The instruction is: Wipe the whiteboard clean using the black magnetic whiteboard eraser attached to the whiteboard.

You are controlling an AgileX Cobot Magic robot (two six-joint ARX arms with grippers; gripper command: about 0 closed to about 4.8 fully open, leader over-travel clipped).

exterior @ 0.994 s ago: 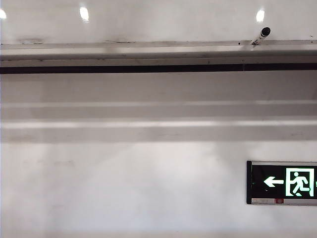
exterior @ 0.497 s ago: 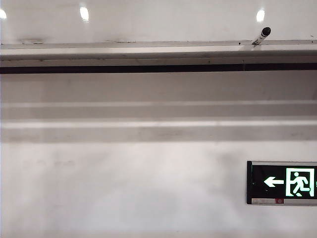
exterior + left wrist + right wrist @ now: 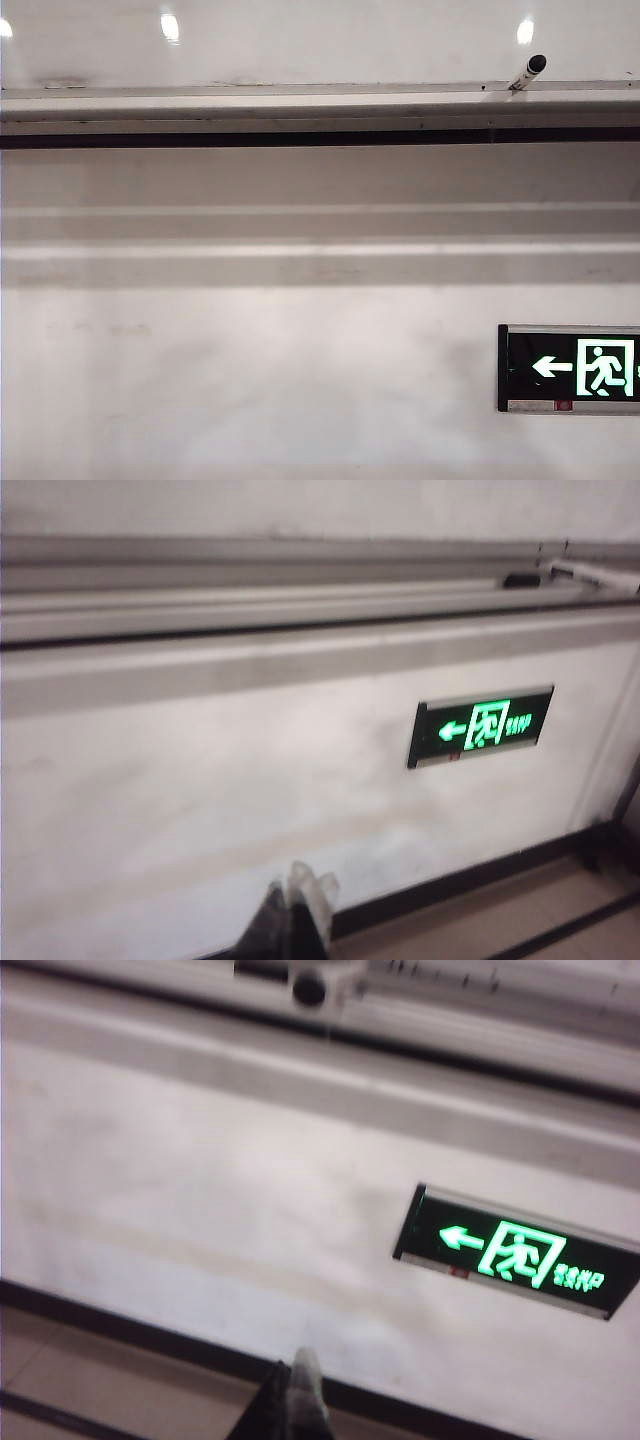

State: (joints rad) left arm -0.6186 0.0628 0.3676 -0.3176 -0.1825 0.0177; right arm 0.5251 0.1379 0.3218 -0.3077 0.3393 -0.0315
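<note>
The whiteboard [image 3: 320, 40] fills the top strip of the exterior view, glossy and mirroring round lights, with its silver tray rail [image 3: 300, 105] beneath. The black eraser is out of view. Neither gripper shows in the exterior view. In the left wrist view my left gripper [image 3: 298, 900] hangs low and well away from the wall, its fingers pressed together on nothing. My right gripper [image 3: 297, 1385] is likewise shut and empty, far below the rail [image 3: 500, 1005].
A marker [image 3: 527, 72] with a black cap leans on the rail at the right. A black-framed green exit sign [image 3: 570, 367] is mounted on the matte wall [image 3: 250, 380] low right. A dark skirting strip [image 3: 120, 1325] and floor lie below the wall.
Nothing on the board or rail has moved in the exterior view. Only the faint shading on the wall below has shifted slightly.
</note>
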